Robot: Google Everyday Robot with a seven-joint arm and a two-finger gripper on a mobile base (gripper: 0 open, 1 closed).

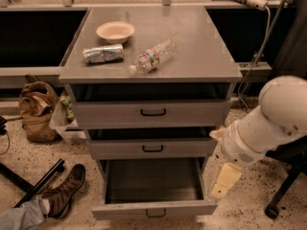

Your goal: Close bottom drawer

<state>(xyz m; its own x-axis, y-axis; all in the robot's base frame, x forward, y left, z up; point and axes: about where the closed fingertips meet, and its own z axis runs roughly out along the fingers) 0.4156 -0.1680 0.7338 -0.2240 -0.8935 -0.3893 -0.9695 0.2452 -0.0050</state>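
The bottom drawer point(152, 186) stands pulled far out at the foot of the cabinet point(196, 51), with its front panel and handle point(156, 213) nearest you. No part of the closing is done yet. The gripper point(224, 180) hangs just beside the drawer's right front corner, clear of the handle. It is spread wide open. Expect to bring it to the front panel and push inward.

Warm, dim indoor light falls from above, brightest on the top of the desk point(201, 47), with a soft sheen on the bottle point(152, 56). The open bottom drawer point(124, 209) holds deep shadow inside. The claw point(225, 179), just right of that drawer, shows pale yellow against the darker speckled floor point(249, 210).
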